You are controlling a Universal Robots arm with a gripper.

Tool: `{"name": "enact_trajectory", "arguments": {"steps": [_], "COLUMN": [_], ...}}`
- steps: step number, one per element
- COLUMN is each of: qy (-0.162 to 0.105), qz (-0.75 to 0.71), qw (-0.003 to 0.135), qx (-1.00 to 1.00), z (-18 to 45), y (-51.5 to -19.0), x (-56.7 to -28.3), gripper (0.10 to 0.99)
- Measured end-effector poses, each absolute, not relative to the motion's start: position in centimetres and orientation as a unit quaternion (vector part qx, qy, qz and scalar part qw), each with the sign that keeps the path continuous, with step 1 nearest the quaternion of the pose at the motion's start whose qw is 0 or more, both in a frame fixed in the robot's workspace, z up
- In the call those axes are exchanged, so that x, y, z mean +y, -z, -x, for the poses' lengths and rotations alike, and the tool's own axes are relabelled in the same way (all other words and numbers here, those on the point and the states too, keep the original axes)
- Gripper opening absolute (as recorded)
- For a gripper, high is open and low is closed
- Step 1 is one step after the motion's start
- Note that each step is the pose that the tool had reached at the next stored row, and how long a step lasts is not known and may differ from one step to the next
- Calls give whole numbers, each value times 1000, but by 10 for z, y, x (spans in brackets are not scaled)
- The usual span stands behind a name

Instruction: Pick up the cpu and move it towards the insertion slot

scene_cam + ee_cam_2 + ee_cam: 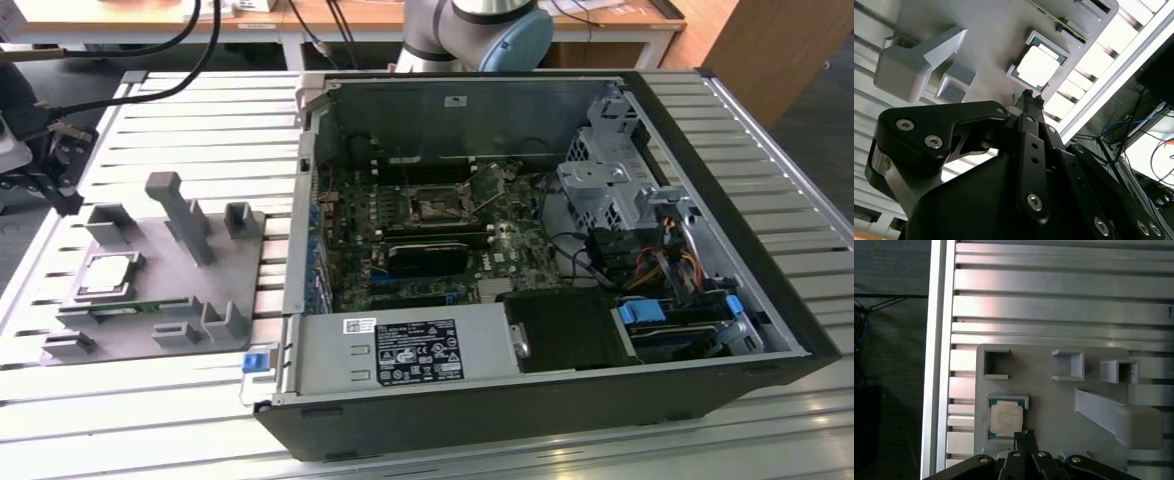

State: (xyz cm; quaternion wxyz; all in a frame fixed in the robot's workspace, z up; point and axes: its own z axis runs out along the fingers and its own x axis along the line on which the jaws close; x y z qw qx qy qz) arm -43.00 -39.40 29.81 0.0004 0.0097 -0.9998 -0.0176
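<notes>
The small flat square cpu with its silvery top plate and blue-green rim (1006, 420) lies in a shallow framed recess (1009, 401) of the large grey plastic tray (1054, 405). The black gripper (1024, 435) hangs over the tray with its tips just beside one edge of the chip, its jaws pressed together on nothing. The main risk, as I judge it, lies there: closed as they are, the tips cannot take the chip and would strike the metal plate or the recess frame if lowered — for now they stand some way above the tray. The chip is thin and sits low within its frame, so a pinch on its edges would have little to hold, and it could tilt, slip or drop. The way to the small square insertion slot with a shiny metal frame and dark centre (438, 207) leads over the wall of the open black computer case (400, 420) and down into its crowded interior. The tray's tall upright post (180, 215) also stands near the chip, so a low path could snag. Tray and case rest on a ribbed aluminium table (200, 110) whose slats throw bright glare; beyond it are pale wooden desks (360, 12), a dark floor (889, 365) and trailing black cables (194, 50).
</notes>
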Motion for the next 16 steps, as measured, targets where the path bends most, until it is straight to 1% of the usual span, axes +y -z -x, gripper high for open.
{"name": "enact_trajectory", "arguments": {"steps": [9,12,13,14,15,16], "qy": [18,18,18,18,18,18], "qz": [-10,-10,-10,-10,-10,-11], "qw": [0,0,0,0,0,0], "qx": [-1000,-1000,-1000,-1000,-1000,-1000], "z": [431,432,433,433,434,435], "y": [-294,-292,-292,-291,-290,-288], "x": [-395,-396,-396,-396,-397,-397], "gripper": [114,290,290,349,349,408]}}
